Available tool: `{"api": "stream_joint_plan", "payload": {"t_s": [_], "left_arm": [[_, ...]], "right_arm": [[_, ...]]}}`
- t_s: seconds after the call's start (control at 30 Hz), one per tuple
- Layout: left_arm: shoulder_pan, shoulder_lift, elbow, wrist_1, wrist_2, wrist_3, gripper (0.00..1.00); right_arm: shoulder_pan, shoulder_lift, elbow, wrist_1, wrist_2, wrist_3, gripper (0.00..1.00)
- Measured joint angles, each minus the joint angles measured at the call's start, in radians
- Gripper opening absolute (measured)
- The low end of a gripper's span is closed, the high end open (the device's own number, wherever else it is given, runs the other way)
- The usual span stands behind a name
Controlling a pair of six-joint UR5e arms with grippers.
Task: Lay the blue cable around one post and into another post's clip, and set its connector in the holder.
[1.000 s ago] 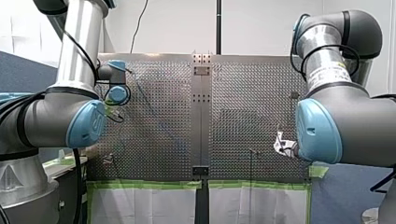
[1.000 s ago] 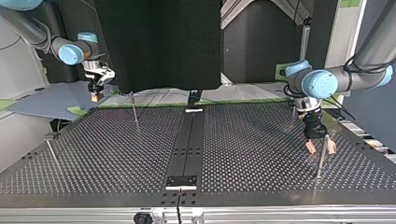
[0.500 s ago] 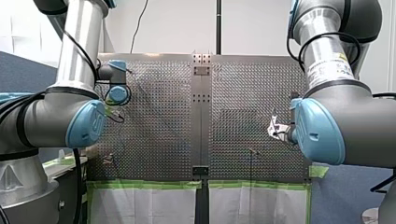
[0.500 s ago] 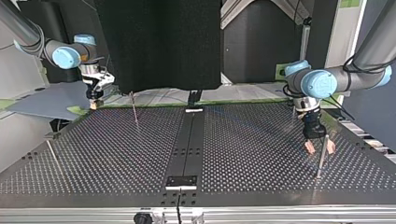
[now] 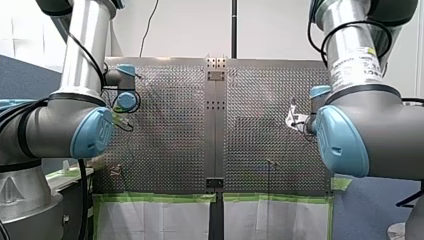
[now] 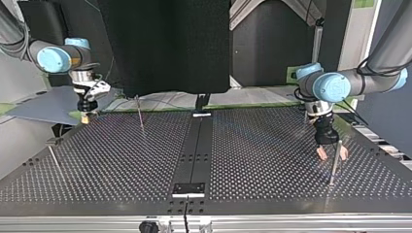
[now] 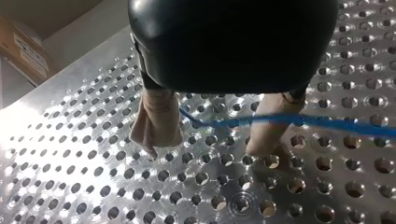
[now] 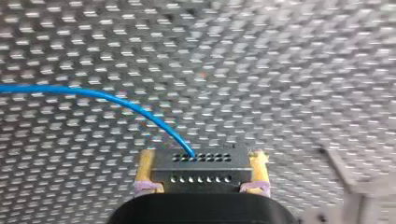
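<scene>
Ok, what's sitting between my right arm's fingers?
A black connector with two rows of small holes, clamped between the yellow-padded fingers. The blue cable leaves its upper row. Its rear end is hidden by the fingers' black housing.

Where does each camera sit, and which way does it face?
Front: behind my left arm and right arm, facing over the table.
Top: across the table, facing both arms.
Left wrist: looks along my open left end effector.
Right wrist: looks along my right end effector gripping the connector.
Wrist views share the blue cable.
</scene>
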Motion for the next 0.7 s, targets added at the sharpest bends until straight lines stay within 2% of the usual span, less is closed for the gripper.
{"api": "stream_joint_plan", "payload": {"t_s": [0.1, 0.17, 0.47, 0.57, 0.7], "left_arm": [[0.0, 0.0, 0.0, -0.001, 0.0, 0.0, 1.0], [0.0, 0.0, 0.0, -0.001, 0.0, 0.0, 1.0], [0.0, 0.0, 0.0, -0.002, 0.001, 0.0, 1.0], [0.0, 0.0, 0.0, -0.001, 0.001, 0.0, 1.0], [0.0, 0.0, 0.0, -0.002, 0.001, 0.0, 1.0]], "right_arm": [[-0.005, -0.03, 0.0, 0.002, 0.007, -0.002, 0.0], [-0.008, -0.05, -0.001, 0.004, 0.013, -0.012, 0.0], [-0.014, -0.138, -0.003, 0.008, 0.007, -0.086, 0.0], [-0.019, -0.142, -0.003, 0.009, 0.0, -0.099, 0.0], [-0.026, -0.119, -0.003, 0.005, -0.003, -0.103, 0.0]]}}
